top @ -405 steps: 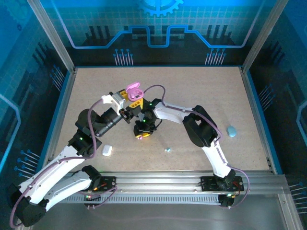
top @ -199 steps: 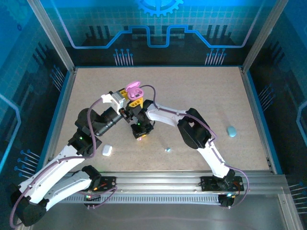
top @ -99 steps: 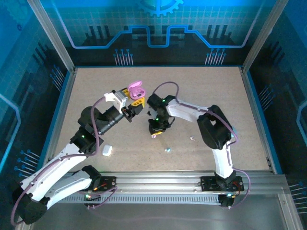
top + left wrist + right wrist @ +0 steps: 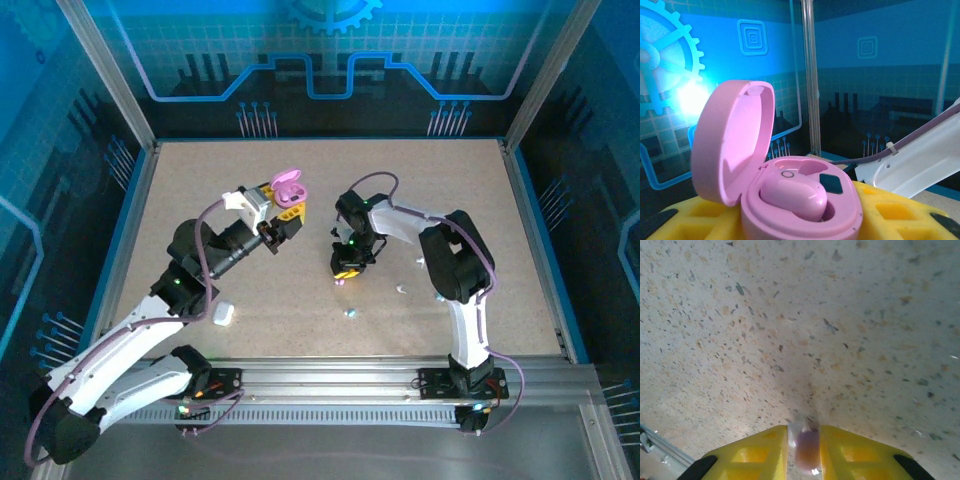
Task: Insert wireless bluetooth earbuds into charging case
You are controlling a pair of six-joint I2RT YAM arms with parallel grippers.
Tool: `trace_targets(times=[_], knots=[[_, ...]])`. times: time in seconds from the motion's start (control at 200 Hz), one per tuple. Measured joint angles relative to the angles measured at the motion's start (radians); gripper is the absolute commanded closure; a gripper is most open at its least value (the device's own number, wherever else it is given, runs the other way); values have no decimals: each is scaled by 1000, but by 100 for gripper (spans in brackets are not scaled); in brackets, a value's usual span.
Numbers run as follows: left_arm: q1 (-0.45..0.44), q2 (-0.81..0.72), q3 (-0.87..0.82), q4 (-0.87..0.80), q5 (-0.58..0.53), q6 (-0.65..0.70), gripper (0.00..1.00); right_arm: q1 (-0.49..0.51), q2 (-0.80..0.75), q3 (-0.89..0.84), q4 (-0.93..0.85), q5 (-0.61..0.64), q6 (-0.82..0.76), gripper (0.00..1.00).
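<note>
My left gripper [image 4: 284, 212] is shut on an open pink charging case [image 4: 289, 186] and holds it above the table. In the left wrist view the case [image 4: 805, 220] sits between yellow fingers [image 4: 890, 215] with its lid [image 4: 730, 140] swung up to the left. One pink earbud [image 4: 792, 195] is seated in it, and the socket [image 4: 831, 183] beside that bud is empty. My right gripper [image 4: 345, 268], to the right of the case and apart from it, is shut on a small purple earbud [image 4: 807, 447] just over the table.
A white case [image 4: 222, 313] lies near the left arm. A light blue earbud [image 4: 350, 312] and a white earbud [image 4: 402, 290] lie on the speckled table [image 4: 420, 190] in front of the right gripper. Blue walls and metal posts ring the table.
My right gripper has drawn away to the right from beside the pink case, now holding the purple bud. The left gripper has shifted slightly right with the case. The white earbud has come into sight.
</note>
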Motion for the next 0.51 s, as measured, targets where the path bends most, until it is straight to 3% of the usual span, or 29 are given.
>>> trace_targets(times=[0.25, 0.505], knots=[[0, 7, 6, 4, 3, 0, 53, -2, 20, 0, 39, -61, 16, 72], [0, 8, 7, 3, 3, 0, 54, -2, -2, -11, 35, -13, 31, 69]])
